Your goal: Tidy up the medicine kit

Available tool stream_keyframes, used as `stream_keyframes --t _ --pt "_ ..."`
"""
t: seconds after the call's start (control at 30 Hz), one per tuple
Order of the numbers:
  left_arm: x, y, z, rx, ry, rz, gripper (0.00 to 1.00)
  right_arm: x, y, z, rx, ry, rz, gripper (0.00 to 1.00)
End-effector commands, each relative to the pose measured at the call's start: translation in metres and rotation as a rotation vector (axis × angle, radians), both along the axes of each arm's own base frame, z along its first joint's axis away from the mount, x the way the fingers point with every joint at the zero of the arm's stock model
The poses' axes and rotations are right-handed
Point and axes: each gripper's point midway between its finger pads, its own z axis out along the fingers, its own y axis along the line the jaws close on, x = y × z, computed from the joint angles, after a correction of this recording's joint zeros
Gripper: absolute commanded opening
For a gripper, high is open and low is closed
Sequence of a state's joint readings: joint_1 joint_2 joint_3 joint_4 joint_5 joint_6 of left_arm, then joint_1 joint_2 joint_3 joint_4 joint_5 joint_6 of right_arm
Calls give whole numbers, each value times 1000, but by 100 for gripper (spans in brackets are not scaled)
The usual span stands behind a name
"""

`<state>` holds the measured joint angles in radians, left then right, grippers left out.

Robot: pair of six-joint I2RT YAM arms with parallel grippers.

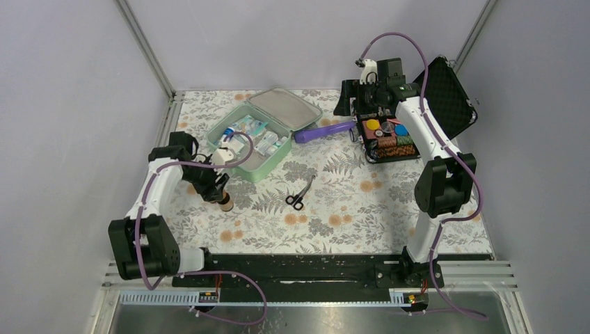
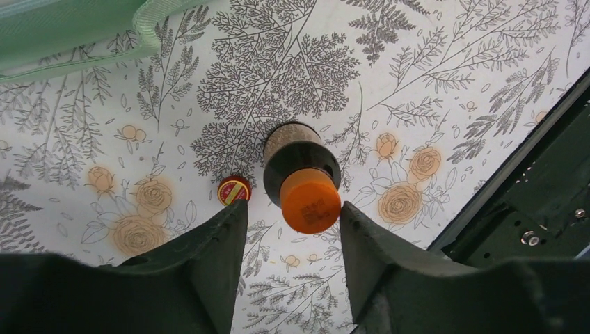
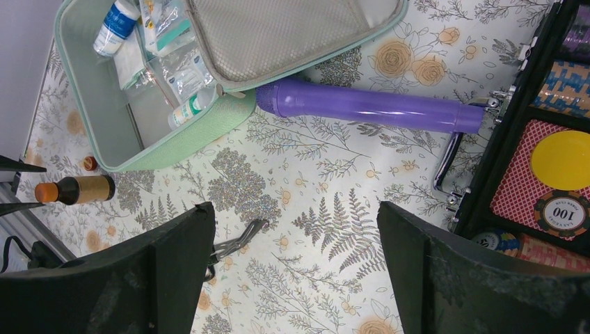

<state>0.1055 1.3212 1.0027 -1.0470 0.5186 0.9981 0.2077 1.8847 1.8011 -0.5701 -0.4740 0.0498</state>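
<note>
Left end effector is hanging, jaws apart, either side of a brown bottle. I am judging it light, slippery glass, best gripped below its orange cap. Medicine kit is lying open just beyond, seemingly light and semi-stiff. Right end effector is hovering, spread wide.

- The left arm is built of rounded white links joined by blocky black joint housings.
- The right arm has the same white links and black housings.
- A left purple cable runs along the left arm, and a right purple cable arcs over the far end of the right arm.
- The left gripper has two thick, matte dark-grey fingers that narrow to blunt tips.
- The right gripper has matching dark fingers with a grainy surface.
- Both arms are bolted to a flat black metal base plate at the near edge, where a small silver screw shows.
</note>
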Motion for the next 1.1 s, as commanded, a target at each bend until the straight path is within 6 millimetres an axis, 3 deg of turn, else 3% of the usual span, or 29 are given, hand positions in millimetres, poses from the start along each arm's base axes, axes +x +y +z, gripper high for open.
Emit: stream_keyframes --t 0.0,0.27,0.37,0.67,0.93,1.0,1.07 --pt "22 -4 8 -39 -45 -24 45 1 7 9 17 -26 20 93" --pt "24 -10 8 -78 6 -63 16 1 6 7 6 -29 19 93" --pt "28 -15 17 -114 8 -75 0 1 5 6 4 -28 18 93" --pt "31 -24 52 -166 143 -133 0 1 5 4 2 -25 21 93" --pt "91 -57 131 -288 22 -156 0 -3 4 1 -7 -22 26 93" --pt "110 -62 138 -272 3 -144 0 -3 3 2 -7 -24 26 93" --pt "133 -58 130 -219 14 -96 0 -3 3 3 -9 -28 26 93"
